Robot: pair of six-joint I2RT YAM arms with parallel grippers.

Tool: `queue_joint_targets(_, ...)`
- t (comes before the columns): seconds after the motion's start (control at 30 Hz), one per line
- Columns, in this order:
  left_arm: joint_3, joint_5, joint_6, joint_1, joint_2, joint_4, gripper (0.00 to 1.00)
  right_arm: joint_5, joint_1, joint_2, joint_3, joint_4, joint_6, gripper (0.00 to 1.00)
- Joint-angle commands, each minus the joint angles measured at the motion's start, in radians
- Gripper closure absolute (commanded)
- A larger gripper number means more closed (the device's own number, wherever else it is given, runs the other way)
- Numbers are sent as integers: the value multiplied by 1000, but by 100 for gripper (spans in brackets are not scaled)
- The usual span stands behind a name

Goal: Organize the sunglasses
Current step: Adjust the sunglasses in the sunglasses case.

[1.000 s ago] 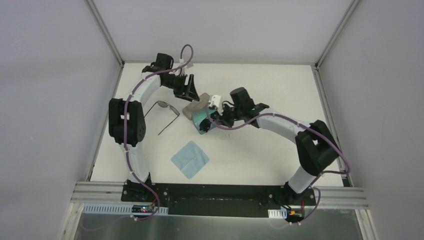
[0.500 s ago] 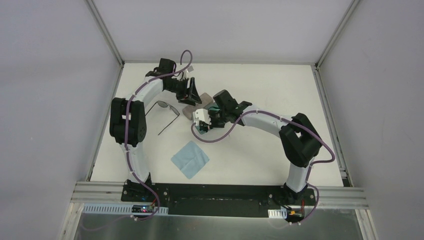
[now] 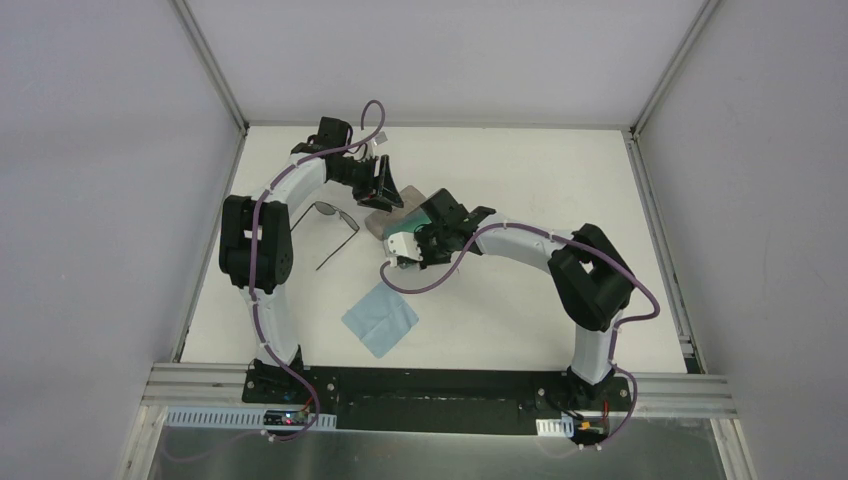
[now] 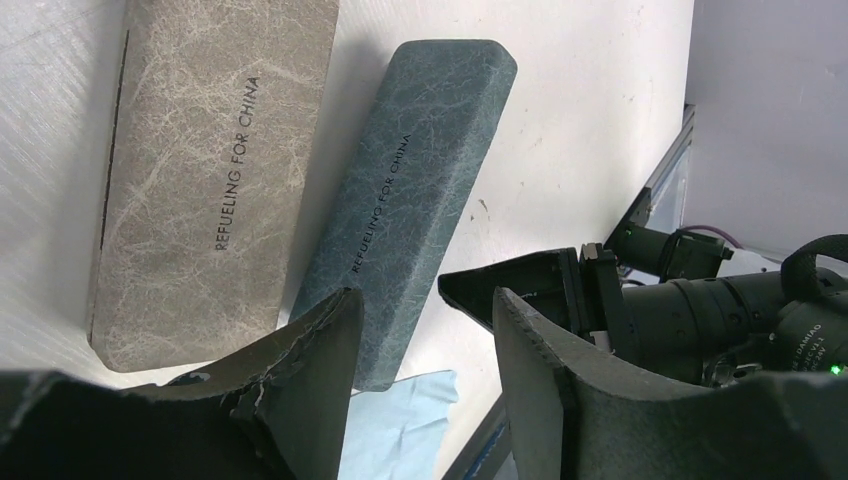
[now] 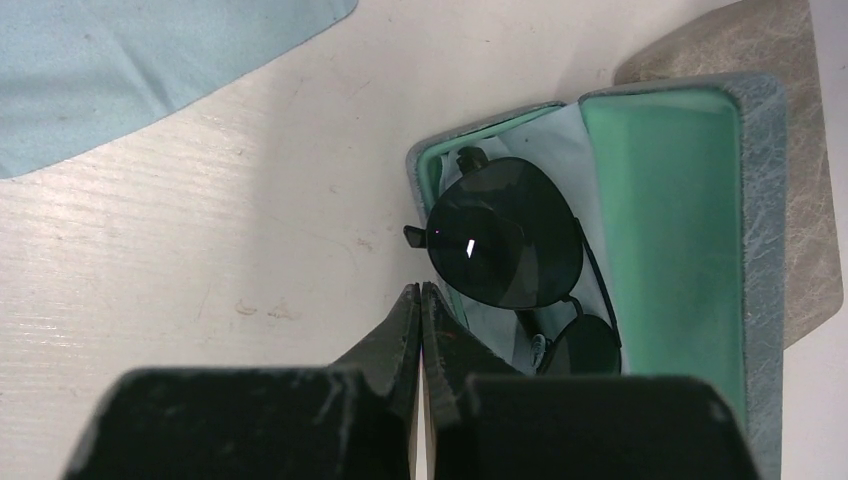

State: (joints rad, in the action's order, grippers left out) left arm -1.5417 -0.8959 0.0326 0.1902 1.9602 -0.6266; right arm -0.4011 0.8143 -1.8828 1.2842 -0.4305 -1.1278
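Printed in small dark capitals on the beige case [image 4: 210, 170], in a single line: "REFUELING FOR CHINA". Set lengthwise along the lid, a little right of its middle in the left wrist view, reading from the near end towards the far end.

On the blue case [image 4: 410, 190] lying just beside it, the same three words, "REFUELING FOR CHINA", in the same small dark capitals. Again a single lengthwise line, placed about midway across the lid and reading the same way.

On the black lens barrel [image 4: 740, 310] at the right edge of that view, a few small white letters, cut by the frame and too small to read.
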Motion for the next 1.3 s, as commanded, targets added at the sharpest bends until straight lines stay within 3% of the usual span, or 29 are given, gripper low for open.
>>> queue_joint_targets(0.0, 3, -26, -2, 10, -37, 35, 48, 5, 8, 0, 32, 4, -19, 100)
queue_joint_targets(0.47, 5, -39, 12, 41, -34, 28, 48, 88, 21, -70, 87, 92, 123, 100)
queue_joint_targets(1.27, 23, -70, 23, 78, -38, 15, 53, 108, 20, -100, 156, 86, 333, 100)
